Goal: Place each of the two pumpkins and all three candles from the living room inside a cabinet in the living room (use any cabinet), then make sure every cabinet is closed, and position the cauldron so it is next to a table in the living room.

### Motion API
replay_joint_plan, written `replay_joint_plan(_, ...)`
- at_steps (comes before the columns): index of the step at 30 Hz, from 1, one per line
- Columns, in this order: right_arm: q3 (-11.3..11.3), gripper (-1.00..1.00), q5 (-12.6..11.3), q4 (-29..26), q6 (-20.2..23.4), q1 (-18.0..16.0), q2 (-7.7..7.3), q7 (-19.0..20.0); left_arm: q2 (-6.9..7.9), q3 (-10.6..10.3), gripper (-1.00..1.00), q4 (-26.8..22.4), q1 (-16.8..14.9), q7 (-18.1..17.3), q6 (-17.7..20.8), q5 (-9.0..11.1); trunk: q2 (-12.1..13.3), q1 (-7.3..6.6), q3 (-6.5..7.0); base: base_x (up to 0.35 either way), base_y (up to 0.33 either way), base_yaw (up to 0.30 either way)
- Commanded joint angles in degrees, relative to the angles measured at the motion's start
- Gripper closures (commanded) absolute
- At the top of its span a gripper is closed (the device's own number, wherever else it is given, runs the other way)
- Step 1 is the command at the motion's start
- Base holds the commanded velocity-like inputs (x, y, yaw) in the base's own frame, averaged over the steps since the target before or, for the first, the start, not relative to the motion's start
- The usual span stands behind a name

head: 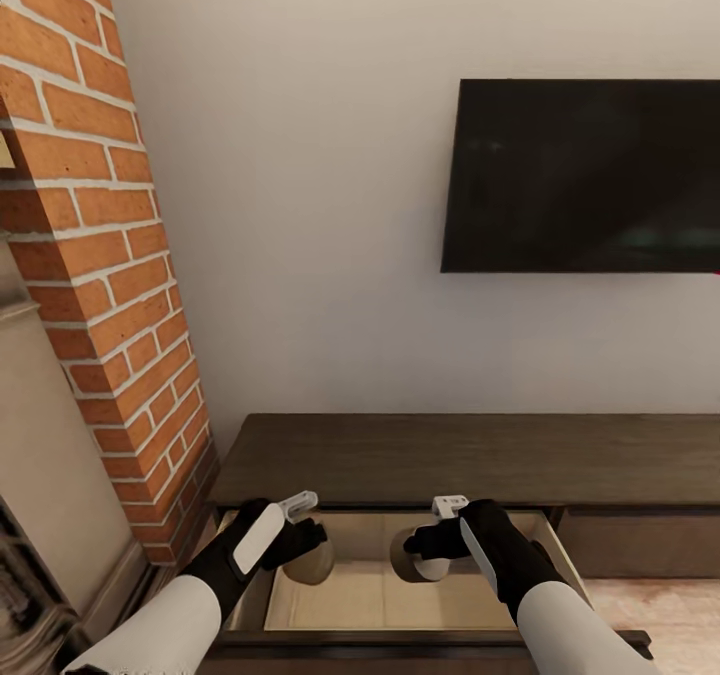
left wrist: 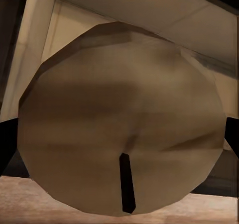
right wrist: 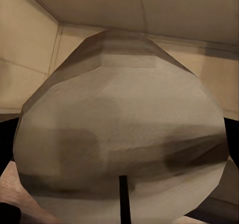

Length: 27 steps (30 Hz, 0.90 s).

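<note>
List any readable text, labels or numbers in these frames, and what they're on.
None.
TV: screen dark, no logo or text.
Cabinet: plain wood, no markings.
Left gripper and right gripper: no lettering legible.
Candle in the left gripper and candle in the right gripper: plain, no label.
Brick wall: no sign.

Right wrist view: candle held close over the open drawer.
Grey-olive candle [right wrist: 122,134], top face toward the camera, dark wick [right wrist: 124,199] near its lower edge. Dark fingers [right wrist: 231,139] flank it on both sides. Pale wood drawer [right wrist: 35,74] walls behind it.
</note>
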Motion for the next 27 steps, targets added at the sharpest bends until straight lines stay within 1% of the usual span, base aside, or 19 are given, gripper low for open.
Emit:
replay_joint_plan(1,0.0,1.0,-0.1,0.0,0.0,0.0,0.0,0.0,-0.02,0.0,1.0,0.0,-0.2,0.0,0.0,0.0,0.0,0.0,-0.01,0.0,0.006,-0.001)
replay_joint_plan(7,0.0,1.0,-0.1,0.8,0.0,0.0,0.05,-0.4,-0.18,-0.1,1.0,0.0,-0.8,0.0,0.2,-0.3,0.0,0.0,-0.31,0.0,0.002,-0.001)
replay_joint_plan(10,0.2,1.0,-0.1,4.3,0.0,-0.3,0.61,-2.1,0.09,0.0,1.0,0.1,-0.9,0.1,1.0,-0.3,0.0,0.0,-0.55,0.0,0.0,0.0)
replay_joint_plan(12,0.2,1.0,-0.3,6.5,0.0,-1.2,1.33,-3.2,0.14,0.0,1.0,0.2,-1.0,0.3,1.6,-0.4,0.0,0.0,-0.73,0.0,0.0,0.0)
replay_joint_plan(13,0.2,1.0,-0.4,8.7,0.0,-2.4,2.01,-4.0,0.24,0.0,1.0,0.3,-1.0,0.4,2.1,-0.5,0.0,0.0,-0.82,0.0,0.0,0.0)
replay_joint_plan(19,-0.1,1.0,-0.6,14.2,-0.2,-4.8,3.16,-5.4,-0.03,-0.1,1.0,0.4,-1.0,0.7,2.8,-0.6,0.0,0.0,-1.36,0.0,0.0,0.0)
replay_joint_plan(27,-0.2,1.0,-0.6,14.9,-0.5,-5.3,3.33,-5.6,-0.08,0.0,1.0,0.4,-1.1,0.9,3.0,-0.6,0.0,0.0,-2.11,0.0,0.0,0.0)
